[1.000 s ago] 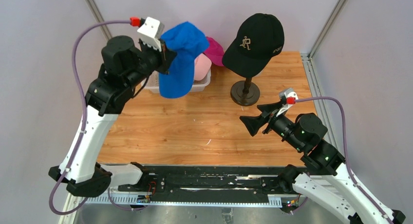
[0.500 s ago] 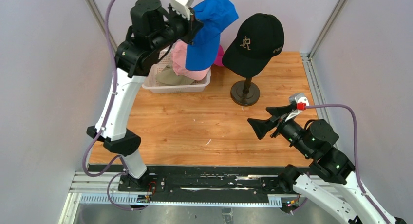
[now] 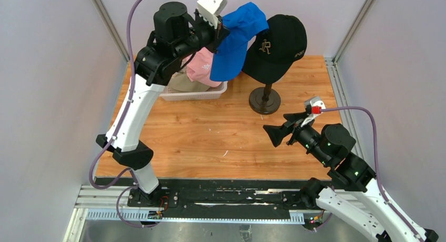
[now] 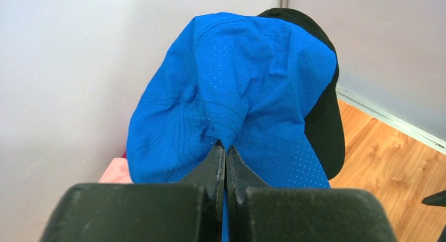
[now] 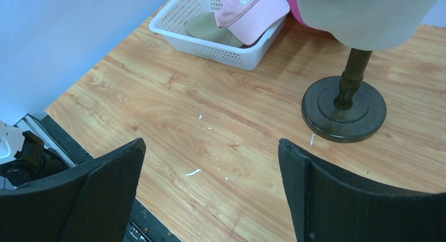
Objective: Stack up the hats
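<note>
Pinching royal blue cap (image 4: 231,89) in tight-closed left gripper (image 4: 225,163), raised high, far edge already overlapping black cap (image 3: 281,42) on mannequin head (image 5: 363,16) just to the right; probably needs carrying right and down; right gripper (image 5: 210,144) spread wide, empty, low near stand (image 5: 344,102).

The right tool (image 5: 210,144) hangs above the wooden bench (image 5: 158,105), its two black fingers wide apart with nothing between them. Farther off, a white perforated basket (image 5: 210,44) holds a light pink cap (image 5: 252,13) lying over a khaki cap (image 5: 208,29). To the right, a cream mannequin head (image 5: 363,21) sits on a dark stand (image 5: 344,108).
</note>
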`<state>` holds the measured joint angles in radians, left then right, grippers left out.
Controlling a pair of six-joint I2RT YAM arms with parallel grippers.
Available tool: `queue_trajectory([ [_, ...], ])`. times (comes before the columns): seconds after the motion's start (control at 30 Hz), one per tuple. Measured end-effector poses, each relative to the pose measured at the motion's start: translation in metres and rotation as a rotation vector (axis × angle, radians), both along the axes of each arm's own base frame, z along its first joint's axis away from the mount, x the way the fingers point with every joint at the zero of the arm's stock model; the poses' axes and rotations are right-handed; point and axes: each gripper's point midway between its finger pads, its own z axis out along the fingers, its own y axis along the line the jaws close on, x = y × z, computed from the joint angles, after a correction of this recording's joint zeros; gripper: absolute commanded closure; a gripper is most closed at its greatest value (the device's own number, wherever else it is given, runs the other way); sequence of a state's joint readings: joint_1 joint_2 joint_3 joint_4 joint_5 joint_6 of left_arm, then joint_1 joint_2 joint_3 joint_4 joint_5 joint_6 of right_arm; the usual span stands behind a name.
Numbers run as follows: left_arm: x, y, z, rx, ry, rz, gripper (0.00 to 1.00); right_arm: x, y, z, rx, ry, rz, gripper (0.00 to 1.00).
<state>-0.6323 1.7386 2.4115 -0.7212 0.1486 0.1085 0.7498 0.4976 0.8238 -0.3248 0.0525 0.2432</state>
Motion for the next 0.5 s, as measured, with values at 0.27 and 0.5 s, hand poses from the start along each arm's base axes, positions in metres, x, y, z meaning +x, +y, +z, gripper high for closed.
queue_trajectory([
  [0.27, -0.010, 0.004, 0.024, -0.024, -0.086, 0.002, 1.00, 0.004, 0.006, 0.005, 0.016, -0.005, 0.007, 0.05],
  [0.5, -0.007, -0.006, 0.052, -0.097, -0.216, -0.009, 1.00, -0.001, 0.001, 0.013, 0.044, -0.029, 0.005, 0.05],
])
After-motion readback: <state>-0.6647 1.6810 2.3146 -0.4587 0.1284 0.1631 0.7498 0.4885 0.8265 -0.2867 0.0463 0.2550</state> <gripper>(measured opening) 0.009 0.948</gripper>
